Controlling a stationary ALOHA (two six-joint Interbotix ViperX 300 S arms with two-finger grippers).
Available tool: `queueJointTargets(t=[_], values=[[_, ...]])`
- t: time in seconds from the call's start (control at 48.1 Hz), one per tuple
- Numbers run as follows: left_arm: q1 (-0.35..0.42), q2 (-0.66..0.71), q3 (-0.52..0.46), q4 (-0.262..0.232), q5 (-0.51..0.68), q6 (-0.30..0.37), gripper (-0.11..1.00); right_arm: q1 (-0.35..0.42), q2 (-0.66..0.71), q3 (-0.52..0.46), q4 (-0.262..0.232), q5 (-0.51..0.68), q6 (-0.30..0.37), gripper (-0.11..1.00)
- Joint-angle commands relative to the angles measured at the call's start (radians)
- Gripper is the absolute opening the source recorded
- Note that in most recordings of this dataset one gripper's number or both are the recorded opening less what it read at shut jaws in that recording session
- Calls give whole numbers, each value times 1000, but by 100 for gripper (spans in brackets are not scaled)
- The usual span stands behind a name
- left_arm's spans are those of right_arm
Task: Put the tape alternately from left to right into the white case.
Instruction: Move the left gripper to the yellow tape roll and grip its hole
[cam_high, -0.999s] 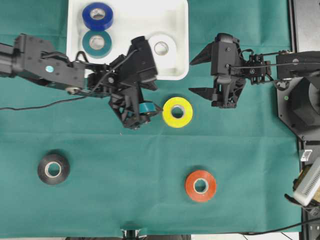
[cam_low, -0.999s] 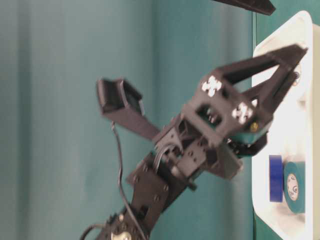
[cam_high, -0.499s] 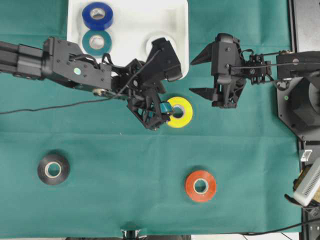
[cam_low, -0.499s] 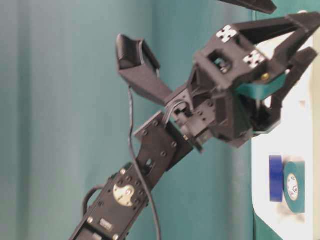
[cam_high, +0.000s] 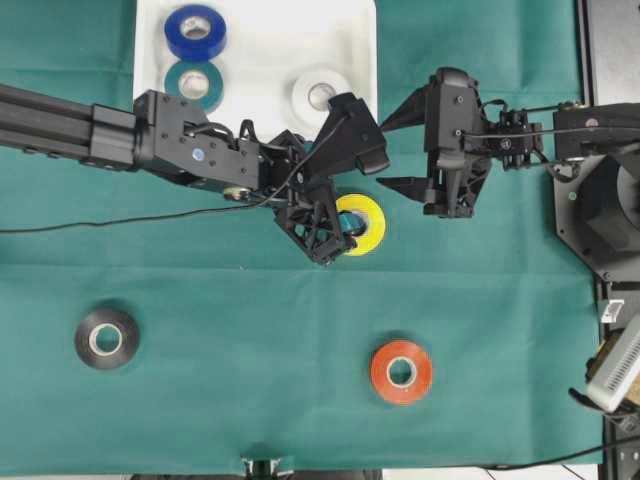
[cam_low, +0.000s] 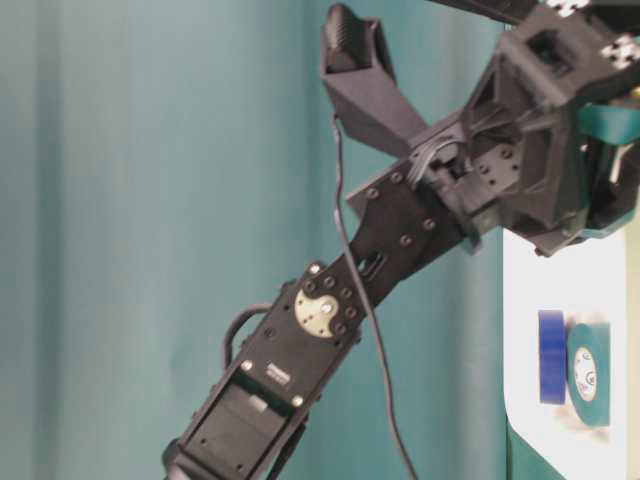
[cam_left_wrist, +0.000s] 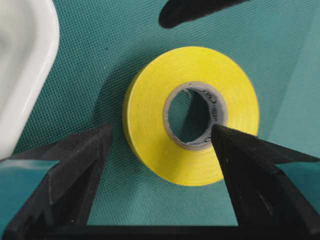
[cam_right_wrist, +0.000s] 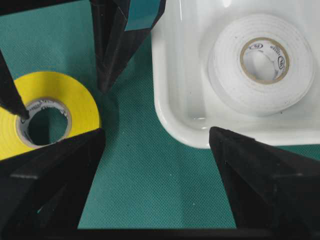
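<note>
A: Where is the left gripper (cam_high: 338, 222)?

B: Low over the yellow roll (cam_left_wrist: 190, 114); jaws wide apart, nothing held; in the left wrist view one fingertip (cam_left_wrist: 95, 145) lies outside the roll's rim, on the cloth side nearest the white case (cam_left_wrist: 25, 65); the other fingertip (cam_left_wrist: 225, 140) sits at the edge of the roll's pale core; whether either tip touches the roll cannot be told.

A: And the right gripper (cam_high: 397, 148)?

B: Above the green cloth (cam_high: 250, 350), just right of the case (cam_high: 365, 80); jaws spread wide, empty; in its wrist view its two fingers frame the case's near corner, the yellow roll (cam_right_wrist: 45, 115) lying beyond the left finger.

A: What lies in the case?

B: Three rolls, lying flat; the blue roll (cam_high: 195, 30) at the far left, the teal roll (cam_high: 194, 84) just beside it, the white roll (cam_high: 320, 94) near the right wall; the table-level view shows the blue roll (cam_low: 551, 357) and the teal roll (cam_low: 590, 372) side by side in the case (cam_low: 530, 290).

A: And outside it?

B: The yellow roll (cam_high: 365, 225) on the cloth just below the case, partly covered by the left gripper; the black roll (cam_high: 107, 338) at lower left; the red-orange roll (cam_high: 401, 371) at lower right; the last two well apart.
</note>
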Motion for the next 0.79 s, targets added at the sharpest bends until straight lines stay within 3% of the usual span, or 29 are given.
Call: queueJointTargets(t=[0.0,0.416,0.499,0.666,0.77], values=[[8,-12,-41,2,2,-6,85,-2,-12,-5,0,-9,2,58],[9,26,-80,2,46,-5,81,-2,-12,0,0,-12,2,58],[9,23,-80,2,46,-5,71,-2,-12,2,0,-12,2,58],[9,21,-80,2,46,-3,28,-2,-12,3,2,-17,2,58],[9,17,-80,3,46,3,28,-2,-12,5,2,-18,2,58]])
